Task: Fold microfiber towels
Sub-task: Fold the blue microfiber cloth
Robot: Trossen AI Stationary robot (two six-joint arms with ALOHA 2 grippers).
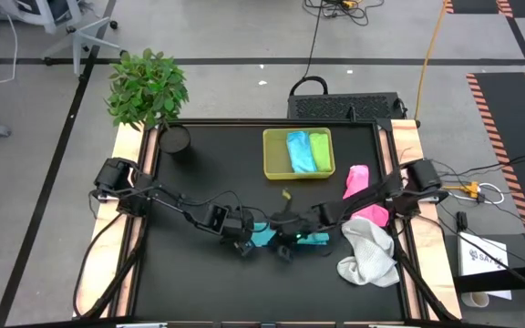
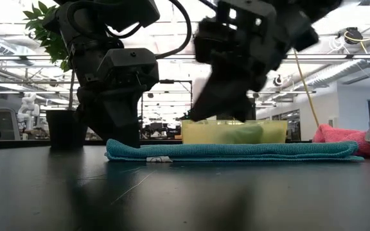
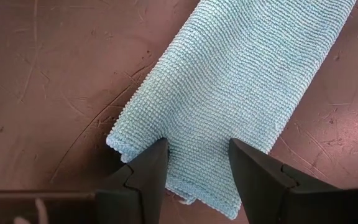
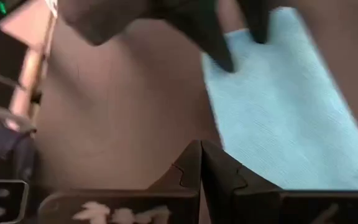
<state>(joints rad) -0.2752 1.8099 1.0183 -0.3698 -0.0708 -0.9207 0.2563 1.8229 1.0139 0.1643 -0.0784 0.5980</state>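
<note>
We find the teal towel [image 2: 233,151] lying flat as a long folded strip on the black table [image 1: 199,282], near its front middle, between the two arms. The left gripper [image 3: 197,163] hangs over one short end of the strip, fingers spread to either side of the edge and clamping nothing, likely placed to take that end for the next fold. The right gripper [image 4: 201,163] is raised over the near side of the strip's middle, fingers pressed together, holding nothing. Light blue and lime green towels sit folded in the yellow tray [image 1: 272,169]. The pink towel [image 1: 365,196] and white towel [image 1: 368,253] lie crumpled at the right, apparently unfolded.
</note>
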